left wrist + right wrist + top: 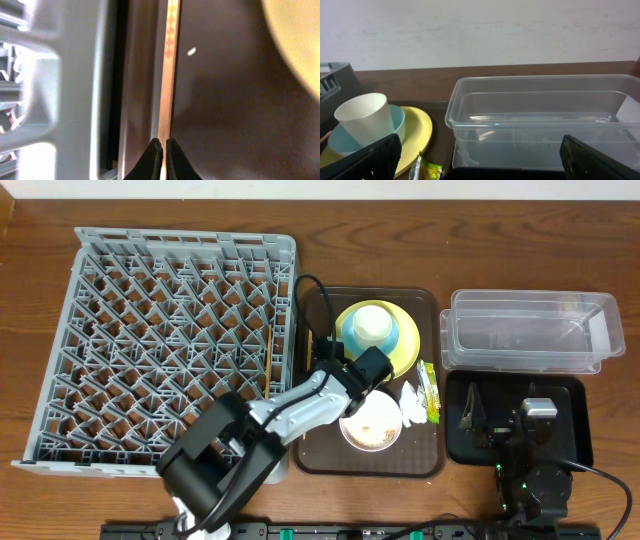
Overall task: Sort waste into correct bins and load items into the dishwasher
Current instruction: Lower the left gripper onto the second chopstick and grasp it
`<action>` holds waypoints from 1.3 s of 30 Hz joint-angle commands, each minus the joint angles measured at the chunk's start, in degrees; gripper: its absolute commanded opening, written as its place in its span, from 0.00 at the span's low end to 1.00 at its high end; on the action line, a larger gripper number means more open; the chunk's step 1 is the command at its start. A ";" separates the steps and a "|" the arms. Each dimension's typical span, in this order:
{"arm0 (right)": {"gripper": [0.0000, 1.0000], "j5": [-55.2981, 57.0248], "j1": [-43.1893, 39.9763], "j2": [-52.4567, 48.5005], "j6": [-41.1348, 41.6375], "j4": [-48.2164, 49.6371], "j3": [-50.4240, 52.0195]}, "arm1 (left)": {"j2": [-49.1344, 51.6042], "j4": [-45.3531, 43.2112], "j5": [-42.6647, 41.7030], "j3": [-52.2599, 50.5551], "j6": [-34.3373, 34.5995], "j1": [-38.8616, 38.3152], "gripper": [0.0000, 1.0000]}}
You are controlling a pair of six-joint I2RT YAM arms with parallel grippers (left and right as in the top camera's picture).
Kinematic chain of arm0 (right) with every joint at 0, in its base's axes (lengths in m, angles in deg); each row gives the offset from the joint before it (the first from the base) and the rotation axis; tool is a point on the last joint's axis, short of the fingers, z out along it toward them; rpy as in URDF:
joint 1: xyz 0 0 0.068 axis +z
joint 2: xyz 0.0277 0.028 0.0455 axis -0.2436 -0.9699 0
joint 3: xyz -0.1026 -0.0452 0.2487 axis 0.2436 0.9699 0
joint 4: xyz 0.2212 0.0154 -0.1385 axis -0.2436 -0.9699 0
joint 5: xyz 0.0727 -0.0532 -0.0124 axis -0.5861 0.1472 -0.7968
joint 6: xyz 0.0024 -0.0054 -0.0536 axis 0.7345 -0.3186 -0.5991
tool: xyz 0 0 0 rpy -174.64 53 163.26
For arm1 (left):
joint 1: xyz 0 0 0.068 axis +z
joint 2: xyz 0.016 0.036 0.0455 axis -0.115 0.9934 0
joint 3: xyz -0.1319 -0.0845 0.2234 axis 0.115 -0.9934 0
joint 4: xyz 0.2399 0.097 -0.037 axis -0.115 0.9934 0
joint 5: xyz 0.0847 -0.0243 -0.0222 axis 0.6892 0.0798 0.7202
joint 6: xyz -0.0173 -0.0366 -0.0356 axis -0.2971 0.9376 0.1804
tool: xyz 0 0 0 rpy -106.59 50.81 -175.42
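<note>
My left gripper (163,145) is shut on a thin wooden chopstick (167,75) that lies along the left edge of the brown serving tray (225,100), beside the grey dish rack's wall (75,90). Overhead, this gripper (328,360) is at the tray's left side. A white cup (372,323) stands in the light blue bowl (352,335) on the yellow plate (408,348). A white bowl (370,425) holds food scraps. The napkin (412,402) and green-yellow sachet (430,390) lie beside it. My right gripper (480,160) is open and empty over the black tray (575,425).
The large grey dish rack (170,330) fills the left of the table; a thin wooden stick (270,360) lies by its right wall. The clear tub (530,330) stands behind the black tray, close in front of my right gripper (540,115).
</note>
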 commanded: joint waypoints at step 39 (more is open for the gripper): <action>0.99 -0.02 0.24 0.11 -0.72 -0.26 0.07 | -0.79 -1.64 1.05 -2.32 0.50 2.23 0.08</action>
